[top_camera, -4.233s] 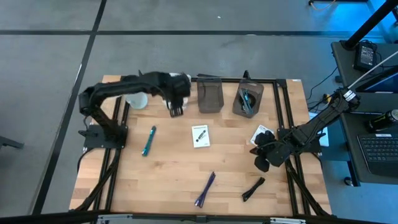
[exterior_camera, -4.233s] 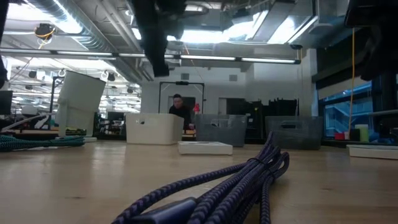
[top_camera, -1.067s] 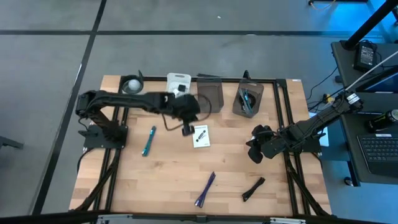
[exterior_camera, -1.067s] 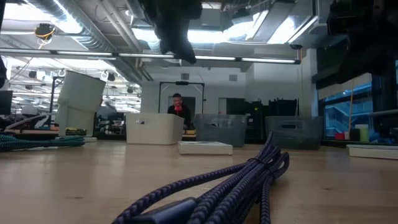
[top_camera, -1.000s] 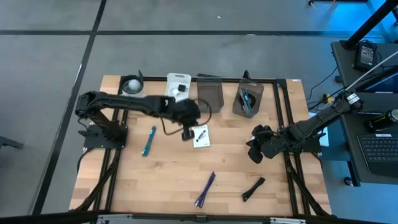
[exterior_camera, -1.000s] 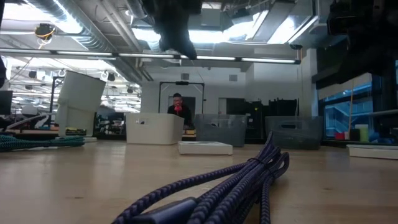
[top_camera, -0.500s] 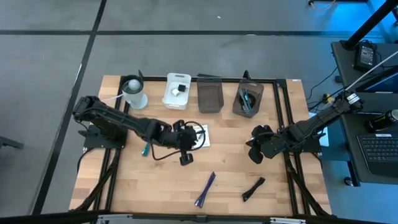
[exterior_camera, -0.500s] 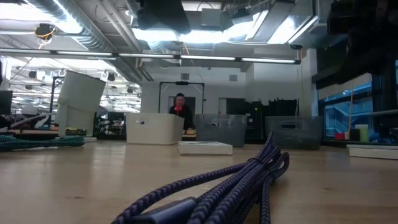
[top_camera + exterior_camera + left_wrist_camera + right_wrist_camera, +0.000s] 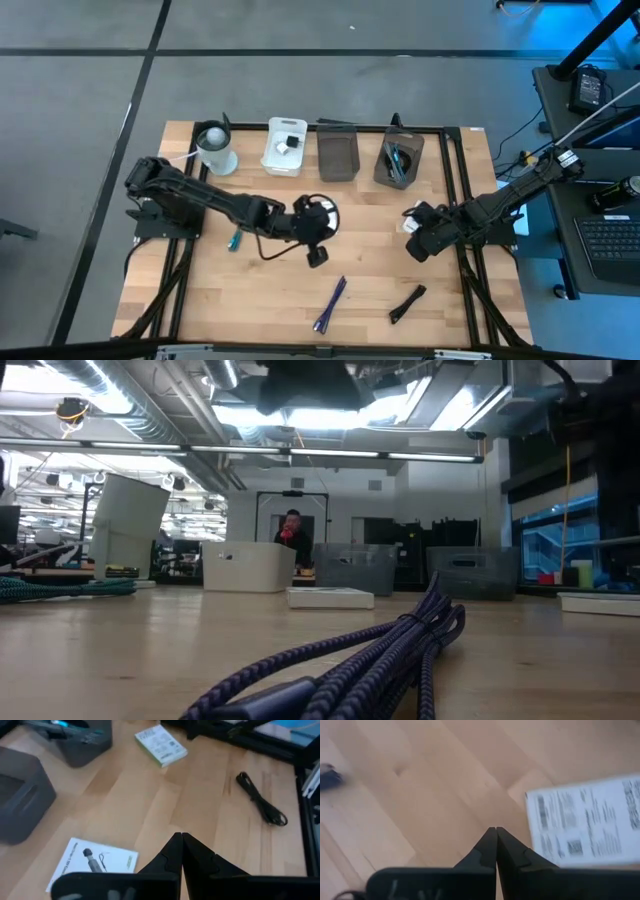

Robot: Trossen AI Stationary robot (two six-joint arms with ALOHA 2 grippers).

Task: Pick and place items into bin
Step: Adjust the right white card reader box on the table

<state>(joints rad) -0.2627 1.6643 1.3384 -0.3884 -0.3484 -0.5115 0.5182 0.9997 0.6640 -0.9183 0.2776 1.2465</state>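
My left gripper hovers shut above mid-table, just past the near side of a white printed card that lies flat. My right gripper hangs shut over the right part of the table, beside a second printed card lying flat. A teal braided cord lies at the left. A purple braided cord and a black cable lie near the front edge. A white bin and two grey bins stand along the far edge.
A white cup stands at the far left, beside the white bin. The right grey bin holds several items. Black frame rails run along the table's sides. Bare wood lies between the cards and the front edge. A person stands far back in the room.
My left gripper has swung away from the white bin toward the near edge and a little to the right, passing over the printed card, and has closed. My right gripper has shifted slightly, uncovering a corner of the card beside it.
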